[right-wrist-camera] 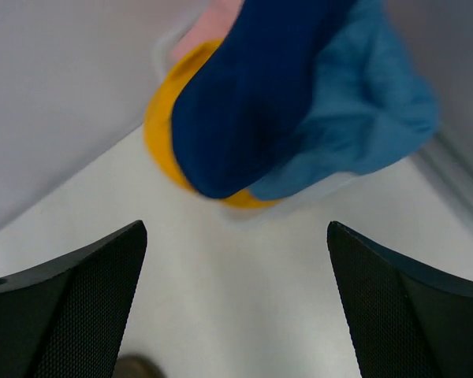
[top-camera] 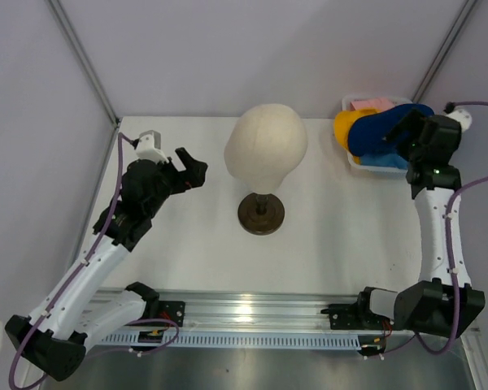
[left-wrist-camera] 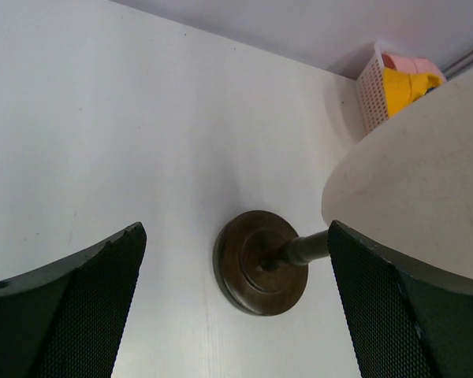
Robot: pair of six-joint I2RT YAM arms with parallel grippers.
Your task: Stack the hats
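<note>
The hats lie piled in the white basket [top-camera: 347, 104] at the back right: a dark blue hat [top-camera: 378, 130] on top, a light blue hat [top-camera: 388, 160], a yellow-orange hat [top-camera: 346, 127] and a pink hat [top-camera: 374, 104]. In the right wrist view the dark blue hat [right-wrist-camera: 260, 87], light blue hat [right-wrist-camera: 370, 118], yellow-orange hat [right-wrist-camera: 162, 142] and pink hat [right-wrist-camera: 209, 31] show blurred ahead. My right gripper [top-camera: 405, 130] is open and empty, just above the pile. My left gripper [top-camera: 193, 171] is open and empty, left of the mannequin head.
A cream mannequin head [top-camera: 266, 146] on a dark round base [top-camera: 260, 214] stands mid-table; it shows in the left wrist view [left-wrist-camera: 414, 181] with its base [left-wrist-camera: 260, 261]. The basket [left-wrist-camera: 370, 87] shows far off there. Walls close the left and back.
</note>
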